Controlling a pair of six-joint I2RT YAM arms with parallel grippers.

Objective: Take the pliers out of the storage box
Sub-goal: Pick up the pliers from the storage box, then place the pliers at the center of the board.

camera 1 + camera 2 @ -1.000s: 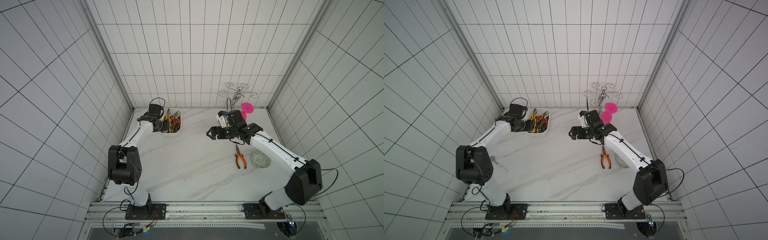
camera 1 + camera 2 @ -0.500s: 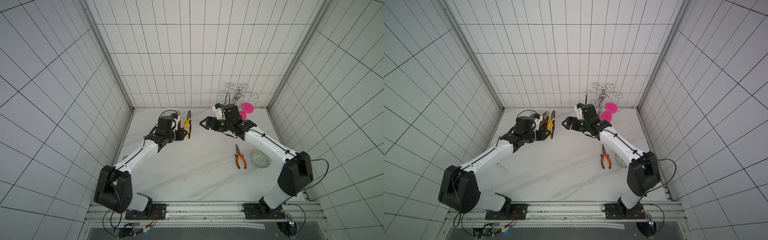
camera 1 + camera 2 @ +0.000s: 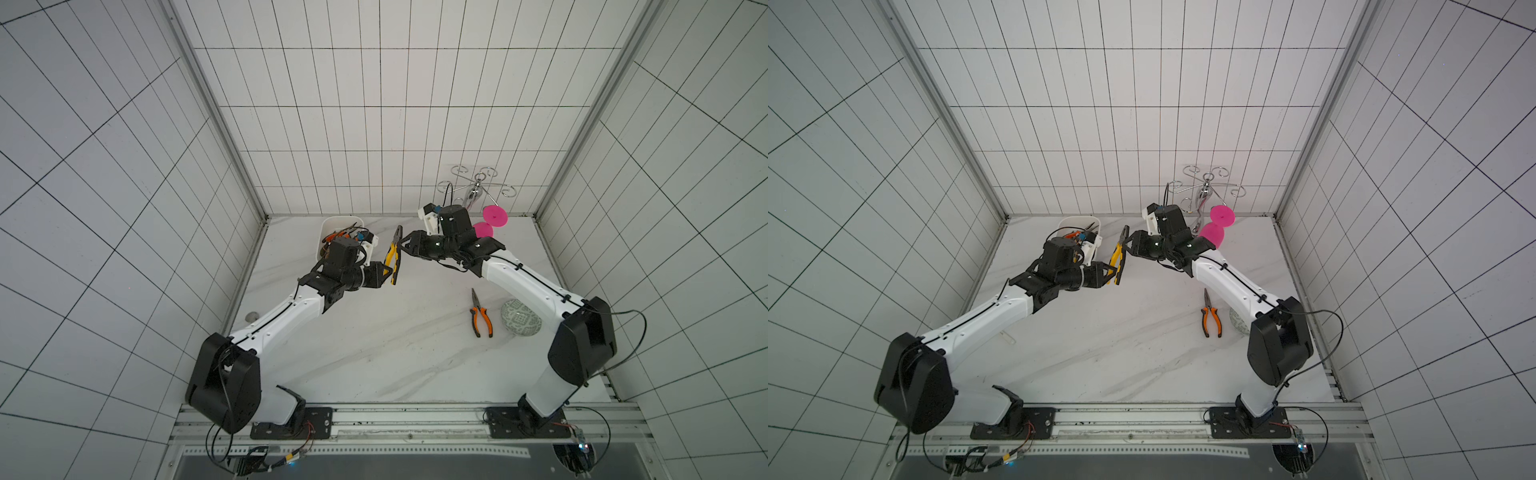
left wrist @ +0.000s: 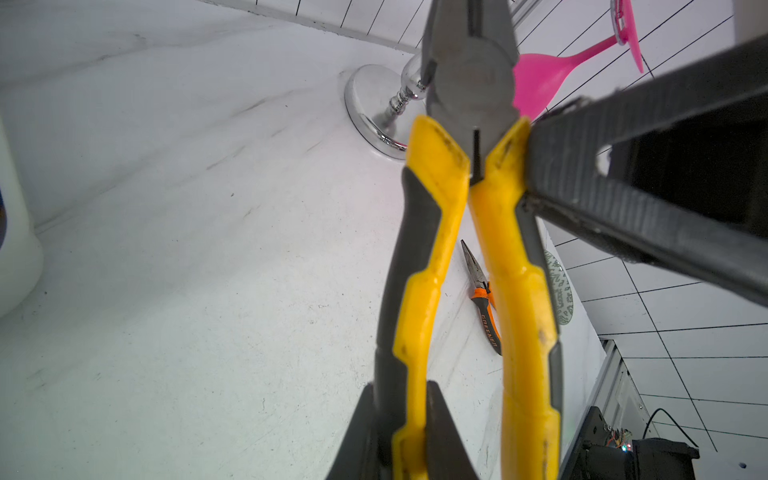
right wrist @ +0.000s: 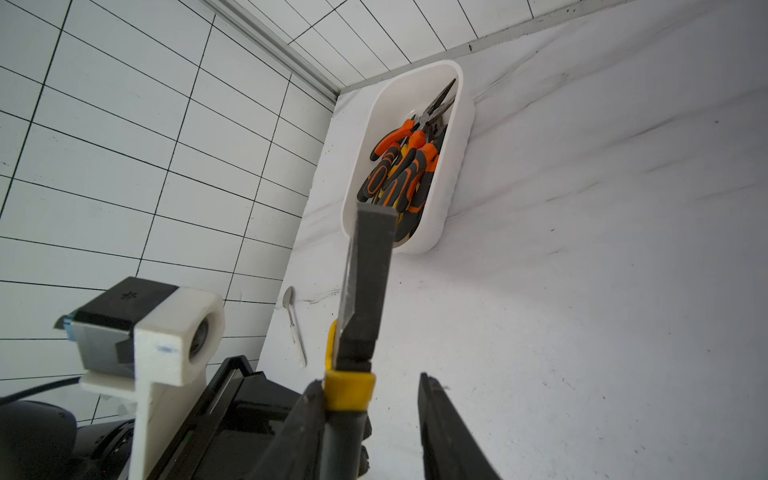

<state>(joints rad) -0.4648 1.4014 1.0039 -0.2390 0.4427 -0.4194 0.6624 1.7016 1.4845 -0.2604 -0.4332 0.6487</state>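
Observation:
Yellow-and-black pliers point(image 3: 394, 257) point(image 3: 1119, 259) hang upright in the air between the two arms. My left gripper point(image 3: 388, 272) point(image 4: 405, 436) is shut on one handle near its lower end. My right gripper point(image 3: 403, 246) point(image 5: 372, 419) stands round the top of the handles, just below the steel head. One finger point(image 5: 307, 415) touches the pliers and the other finger point(image 5: 440, 424) is a gap away, so it is open. The white storage box point(image 5: 457, 166) point(image 3: 332, 224) sits in the back left corner with several pliers point(image 5: 403, 166) in it. Orange-and-black long-nosed pliers point(image 3: 480, 316) point(image 4: 484, 299) lie on the table at right.
A round green patterned disc point(image 3: 521, 322) lies just right of the orange pliers. A pink goblet point(image 3: 490, 220) and a chrome wire rack point(image 3: 478, 187) stand at the back right, behind my right arm. A spoon point(image 5: 293, 328) lies by the left wall.
My left arm has lifted the yellow pliers out of the box and carried them toward the middle. My right arm has swung left to meet them and its jaws have narrowed round them.

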